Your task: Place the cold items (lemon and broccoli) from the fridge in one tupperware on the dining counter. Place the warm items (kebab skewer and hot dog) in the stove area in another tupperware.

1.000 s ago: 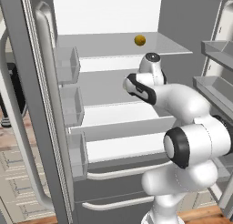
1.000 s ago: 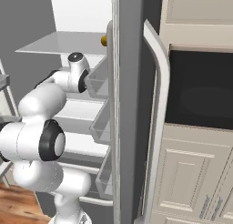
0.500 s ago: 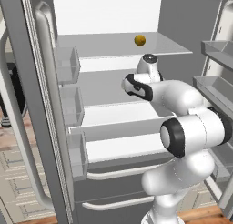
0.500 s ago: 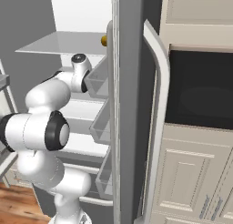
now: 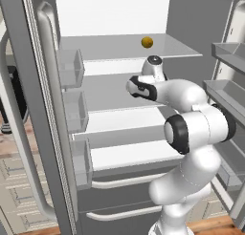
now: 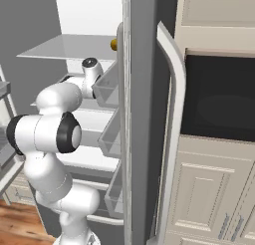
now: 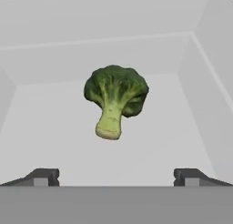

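- The fridge (image 5: 48,133) stands with both doors swung wide; white inner shelves and clear door bins (image 5: 71,67) are exposed.
- The arm (image 5: 191,129) rises from the base and reaches into the fridge interior at the level of a middle shelf (image 5: 105,93), below the upper glass shelf (image 5: 119,47).
- The lemon (image 5: 147,41) sits on that upper glass shelf, toward its back, above the arm's wrist. In the right base view it shows as a small yellow spot (image 6: 114,44) at the edge of the right door.
- The broccoli (image 7: 115,99) lies on the white shelf floor in the hand view, dark floret away from the camera, pale stem end pointing toward it.
- The hand (image 7: 116,177) is spread wide; its two dark fingertips (image 7: 43,176) stand well apart at the bottom of the hand view, either side of the broccoli's line and short of it. No contact with the broccoli; nothing is gripped.
- Beside the right door, a dark oven front (image 6: 219,97) is set in cream cabinets (image 6: 209,189).
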